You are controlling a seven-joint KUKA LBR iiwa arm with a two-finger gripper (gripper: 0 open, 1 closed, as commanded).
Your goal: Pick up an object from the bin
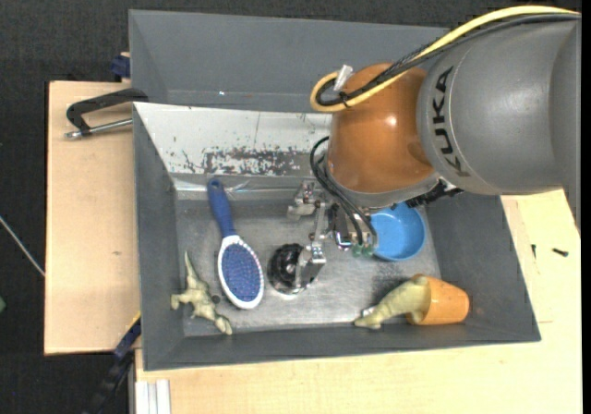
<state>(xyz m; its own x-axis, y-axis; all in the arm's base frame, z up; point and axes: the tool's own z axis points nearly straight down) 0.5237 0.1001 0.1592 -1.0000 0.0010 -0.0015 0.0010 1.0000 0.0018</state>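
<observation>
My gripper (pixel 309 260) hangs below the orange wrist cover, low over the middle of the bin floor. Its metal fingers reach down beside a small dark, shiny round thing (pixel 285 269), right at that thing's right edge. Left of it lies a blue hairbrush (pixel 237 266) with a white rim, its handle pointing to the back wall. A blue round lid (pixel 401 235) lies just right of the gripper, partly under the arm.
A pale yellow toy dinosaur (pixel 201 299) lies in the front left corner. An orange and tan toy (pixel 417 303) lies by the front wall on the right. The arm covers the bin's right back part.
</observation>
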